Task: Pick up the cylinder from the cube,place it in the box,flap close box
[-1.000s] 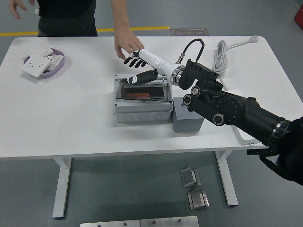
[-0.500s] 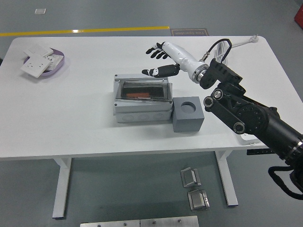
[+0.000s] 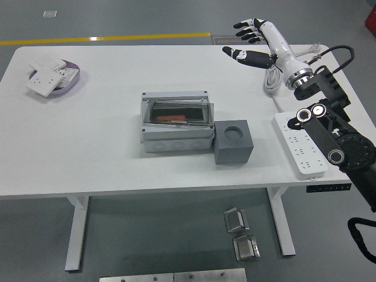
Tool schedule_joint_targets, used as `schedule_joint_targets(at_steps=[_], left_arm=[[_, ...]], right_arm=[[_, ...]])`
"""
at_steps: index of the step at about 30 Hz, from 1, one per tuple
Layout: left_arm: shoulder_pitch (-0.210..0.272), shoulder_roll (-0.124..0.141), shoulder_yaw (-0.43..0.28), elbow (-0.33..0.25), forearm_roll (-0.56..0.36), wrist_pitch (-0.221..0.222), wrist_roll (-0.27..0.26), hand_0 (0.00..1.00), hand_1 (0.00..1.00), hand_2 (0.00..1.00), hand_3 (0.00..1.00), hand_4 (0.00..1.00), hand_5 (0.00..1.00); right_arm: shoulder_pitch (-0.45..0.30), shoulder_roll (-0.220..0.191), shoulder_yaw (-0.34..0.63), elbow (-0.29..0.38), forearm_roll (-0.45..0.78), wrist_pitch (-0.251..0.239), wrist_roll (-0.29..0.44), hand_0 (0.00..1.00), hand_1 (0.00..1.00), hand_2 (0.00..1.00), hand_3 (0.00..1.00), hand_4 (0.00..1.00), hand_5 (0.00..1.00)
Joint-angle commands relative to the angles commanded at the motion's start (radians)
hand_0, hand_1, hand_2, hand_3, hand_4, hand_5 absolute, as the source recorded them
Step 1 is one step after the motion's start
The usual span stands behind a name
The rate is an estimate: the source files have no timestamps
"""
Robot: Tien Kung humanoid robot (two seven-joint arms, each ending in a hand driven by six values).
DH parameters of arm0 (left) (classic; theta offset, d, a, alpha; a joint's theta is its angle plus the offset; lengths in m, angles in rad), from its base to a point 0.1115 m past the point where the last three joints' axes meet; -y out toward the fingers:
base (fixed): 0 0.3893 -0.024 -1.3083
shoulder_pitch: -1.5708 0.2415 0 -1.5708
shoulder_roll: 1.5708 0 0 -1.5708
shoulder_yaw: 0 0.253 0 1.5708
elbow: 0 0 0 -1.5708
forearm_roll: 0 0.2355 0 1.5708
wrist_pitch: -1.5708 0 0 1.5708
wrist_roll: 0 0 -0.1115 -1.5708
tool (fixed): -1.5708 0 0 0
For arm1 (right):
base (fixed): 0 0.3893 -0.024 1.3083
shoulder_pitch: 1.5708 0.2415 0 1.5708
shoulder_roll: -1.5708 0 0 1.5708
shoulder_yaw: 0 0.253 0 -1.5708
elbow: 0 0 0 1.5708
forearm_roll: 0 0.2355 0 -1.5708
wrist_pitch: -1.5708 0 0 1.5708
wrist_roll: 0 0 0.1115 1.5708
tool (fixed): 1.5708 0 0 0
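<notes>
Cylinder [image 3: 174,119] lies inside the box [image 3: 176,121], its long axis running along the box's length under the shut clear lid, while your right hand [image 3: 257,39] hovers well beyond the box's far right corner, fingers [image 3: 242,26] spread and empty.

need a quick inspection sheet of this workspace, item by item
surface: white table, mostly bare.
job's things: grey box at centre, clear flap down, an orange object showing through it; grey cube touching the box's right side, its round socket empty.
clutter: purple dish with white sockets at far left; white power strip at the right edge.
hands: right hand raised over the table's far right edge, fingers spread, holding nothing; left hand not seen.
cables: white cable coiled at far right; black cable on the right forearm.
surroundings: grey floor, yellow line, two metal parts under the table.
</notes>
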Motion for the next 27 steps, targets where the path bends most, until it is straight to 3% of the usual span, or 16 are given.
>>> schedule_joint_targets(at_steps=[13, 27], left_arm=[[0.005, -0.011, -0.006, 0.0, -0.02, 0.002, 0.006, 0.581, 0.623, 0.581, 0.6, 0.579, 0.199], [0.009, -0.011, -0.032, 0.0, -0.01, 0.002, 0.016, 0.582, 0.627, 0.581, 0.601, 0.597, 0.204]], right_arm=[[-0.209, 0.021, 0.139, 0.13, 0.182, -0.025, 0.091, 0.69, 0.662, 0.657, 0.714, 0.922, 0.44], [-0.319, 0.014, 0.18, 0.187, 0.233, -0.032, 0.112, 0.712, 0.671, 0.662, 0.711, 0.919, 0.446]])
